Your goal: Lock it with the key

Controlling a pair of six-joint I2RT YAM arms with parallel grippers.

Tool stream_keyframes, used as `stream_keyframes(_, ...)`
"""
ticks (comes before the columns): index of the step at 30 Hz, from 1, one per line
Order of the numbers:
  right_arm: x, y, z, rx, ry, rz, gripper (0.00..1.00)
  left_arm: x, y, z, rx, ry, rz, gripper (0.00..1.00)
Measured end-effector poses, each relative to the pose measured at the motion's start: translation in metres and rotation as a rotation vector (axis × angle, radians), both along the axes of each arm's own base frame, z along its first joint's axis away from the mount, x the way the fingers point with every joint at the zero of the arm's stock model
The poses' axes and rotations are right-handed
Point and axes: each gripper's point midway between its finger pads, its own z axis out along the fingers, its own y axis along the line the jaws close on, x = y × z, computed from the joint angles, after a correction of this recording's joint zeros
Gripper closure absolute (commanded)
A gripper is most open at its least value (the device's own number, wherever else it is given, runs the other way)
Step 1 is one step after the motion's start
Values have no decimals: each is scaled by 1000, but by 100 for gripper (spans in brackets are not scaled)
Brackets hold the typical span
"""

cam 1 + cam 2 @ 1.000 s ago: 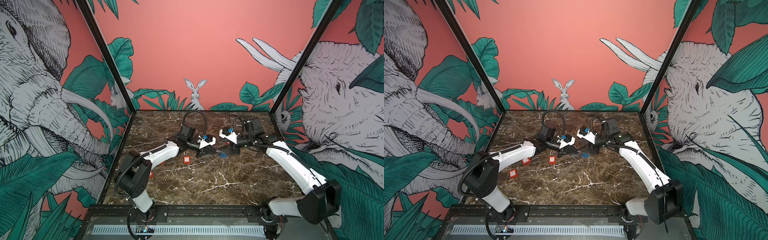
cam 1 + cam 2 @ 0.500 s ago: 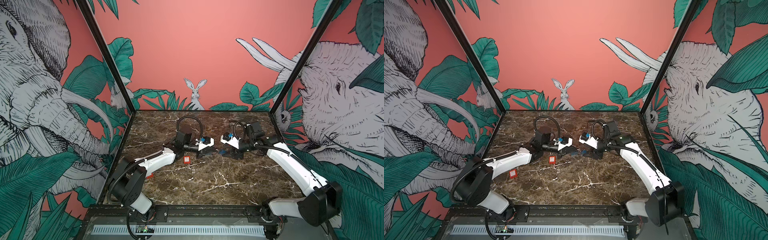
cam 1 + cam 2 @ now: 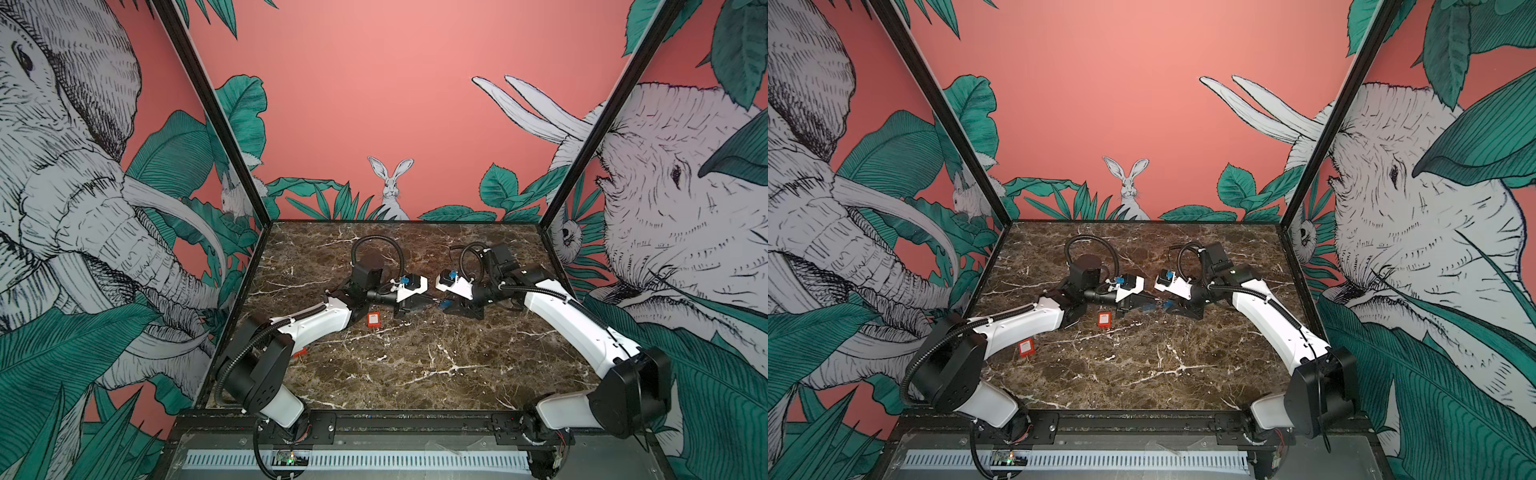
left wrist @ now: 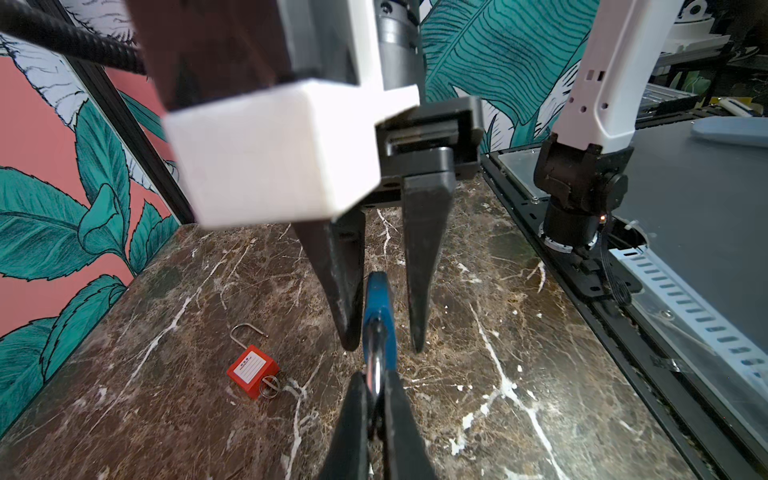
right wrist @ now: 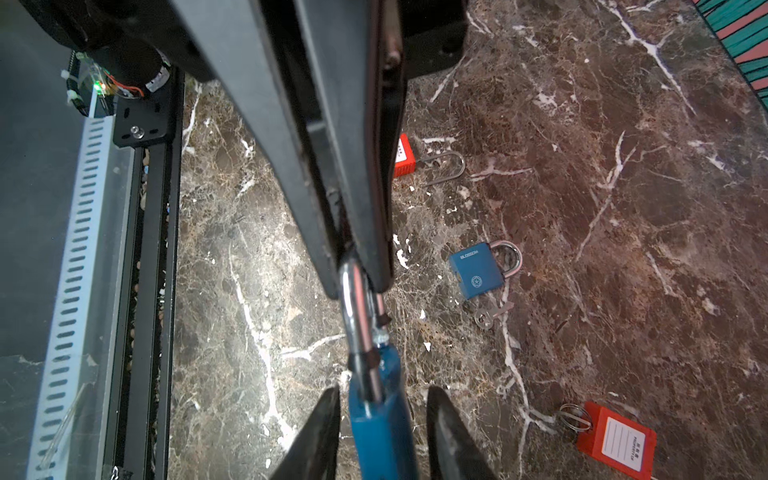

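My left gripper (image 4: 374,382) is shut on the silver shackle of a blue padlock (image 4: 376,307) and holds it just above the marble near the table's middle. My right gripper (image 5: 382,395) faces it, and its fingers (image 5: 440,415) straddle the padlock's body (image 5: 380,428). A gap shows on at least one side. In both top views the two grippers meet tip to tip (image 3: 436,302) (image 3: 1158,304). A silver key (image 5: 492,314) lies on the table at the base of a second blue padlock (image 5: 478,270). I cannot tell whether that key is inserted.
A red padlock (image 5: 615,440) with a white label and key ring lies near the second blue one. Another red padlock (image 5: 403,160) with a long shackle is partly behind my left gripper. Both red padlocks (image 3: 1104,320) (image 3: 1025,347) lie near the left arm.
The left forearm has sunk lower over the table. My right gripper's fingers have drawn in around the blue padlock's body. The left gripper keeps its hold on the shackle.
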Motion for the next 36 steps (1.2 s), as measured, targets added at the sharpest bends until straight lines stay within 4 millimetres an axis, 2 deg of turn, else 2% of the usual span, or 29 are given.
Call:
stream_keyframes(4, -1, 1, 1, -2, -4, 13, 81, 0, -1, 2, -8, -6, -4, 100)
stream_keyframes(8, -5, 3, 2, -1, 0, 31, 95, 0, 0, 4, -14, -7, -3, 100)
stream_keyframes(12, -7, 4, 3, -1, -2, 43, 100, -1, 0, 4, -17, 2, -12, 100)
stream_keyframes(20, -5, 4, 4, -9, -22, 46, 100, -3, 0, 4, -21, 40, -40, 100)
stream_keyframes(29, 2, 4, 12, -30, -138, 50, 100, 0, -2, 12, -35, 65, -80, 100)
stream_keyframes(36, 2, 4, 14, -23, -132, 42, 100, 1, -4, 12, -34, 54, -94, 100)
